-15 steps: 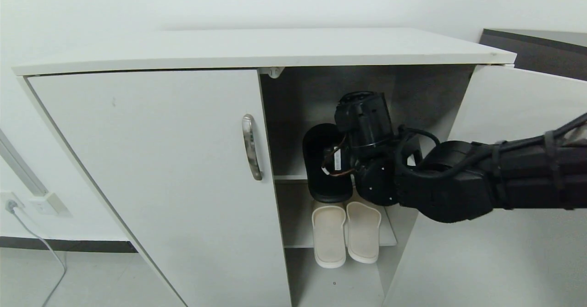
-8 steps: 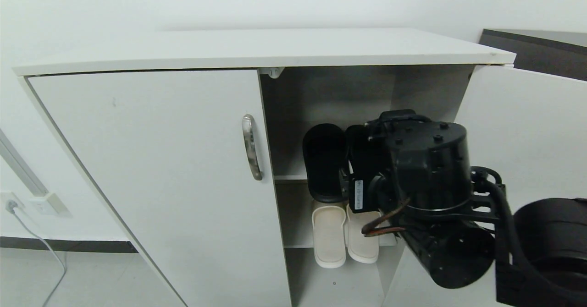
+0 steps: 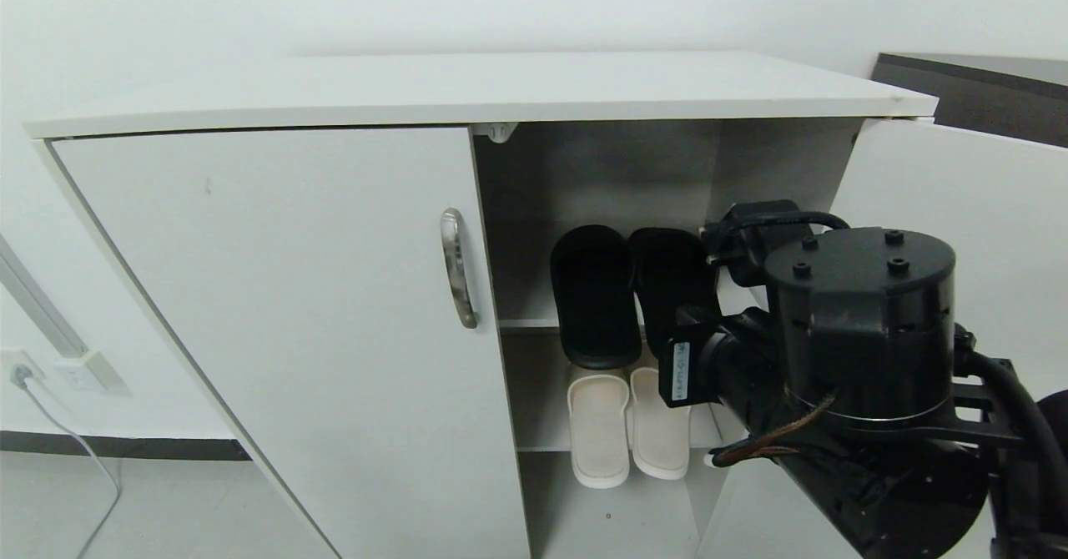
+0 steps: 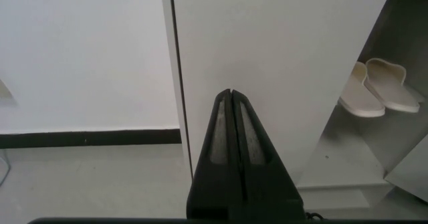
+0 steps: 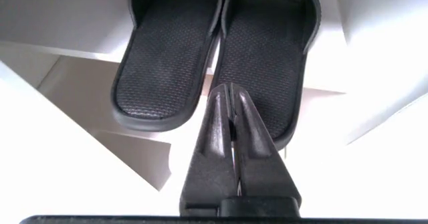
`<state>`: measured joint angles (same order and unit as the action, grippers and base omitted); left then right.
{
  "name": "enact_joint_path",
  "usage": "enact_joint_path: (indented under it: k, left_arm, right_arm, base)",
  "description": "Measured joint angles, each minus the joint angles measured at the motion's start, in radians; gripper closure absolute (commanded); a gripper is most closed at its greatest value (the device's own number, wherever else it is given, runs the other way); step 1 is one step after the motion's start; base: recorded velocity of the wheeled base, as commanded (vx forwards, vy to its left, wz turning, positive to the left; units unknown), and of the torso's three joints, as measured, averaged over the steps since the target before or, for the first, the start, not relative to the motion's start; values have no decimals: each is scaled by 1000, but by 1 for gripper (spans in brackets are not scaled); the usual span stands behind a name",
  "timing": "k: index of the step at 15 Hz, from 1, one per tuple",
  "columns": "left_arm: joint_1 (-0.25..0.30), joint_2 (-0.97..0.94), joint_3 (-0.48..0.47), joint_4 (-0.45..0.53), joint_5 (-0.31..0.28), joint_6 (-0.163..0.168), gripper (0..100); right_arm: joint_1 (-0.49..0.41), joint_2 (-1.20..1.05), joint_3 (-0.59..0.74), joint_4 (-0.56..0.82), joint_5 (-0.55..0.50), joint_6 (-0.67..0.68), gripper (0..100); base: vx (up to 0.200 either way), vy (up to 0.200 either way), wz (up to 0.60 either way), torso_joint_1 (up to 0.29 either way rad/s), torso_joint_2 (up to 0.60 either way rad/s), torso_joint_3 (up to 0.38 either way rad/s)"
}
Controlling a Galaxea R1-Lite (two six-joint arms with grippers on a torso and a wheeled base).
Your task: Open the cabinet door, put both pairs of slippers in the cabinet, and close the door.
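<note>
The white cabinet (image 3: 467, 83) has its right door (image 3: 943, 208) swung open and its left door (image 3: 275, 309) shut. A black pair of slippers (image 3: 596, 292) (image 5: 164, 57) lies on the upper shelf, heels overhanging the edge. A cream pair of slippers (image 3: 626, 425) (image 4: 378, 87) lies on the shelf below. My right gripper (image 5: 231, 93) is shut and empty, just in front of the black pair's heels; the right arm (image 3: 834, 359) stands before the open compartment. My left gripper (image 4: 231, 100) is shut and empty, low in front of the left door.
A metal handle (image 3: 456, 267) is on the left door. A wall socket with a cable (image 3: 25, 375) sits low at the left. A dark counter (image 3: 984, 83) stands behind the cabinet at the right. Bare floor (image 4: 93, 177) lies before the cabinet.
My right arm has drawn back out of the cabinet toward the right, uncovering the second black slipper on the upper shelf. Both pairs have stayed put.
</note>
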<state>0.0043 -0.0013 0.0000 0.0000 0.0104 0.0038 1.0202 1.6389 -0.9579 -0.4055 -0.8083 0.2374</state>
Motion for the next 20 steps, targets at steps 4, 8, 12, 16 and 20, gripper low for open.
enact_joint_path:
  k: [4,8,12,16,20]
  left_arm:
    - [0,0,0,0,0,0,100]
    - [0,0,0,0,0,-1,100]
    - [0,0,0,0,0,-1,100]
    - [0,0,0,0,0,-1,100]
    - [0,0,0,0,0,-1,100]
  right_arm:
    - [2,3,6,0,-1,0,100]
    - [3,9,13,-1,0,0,100]
    - [3,15,16,0,0,0,100]
    - [2,19,23,2,0,-1,100]
    - [2,23,31,0,6,-1,100]
  base:
    - [-200,0,0,-1,2,2]
    - [-200,0,0,1,2,5]
    - [-200,0,0,2,5,2]
    - [-200,0,0,1,2,6]
    - [-200,0,0,1,2,-1]
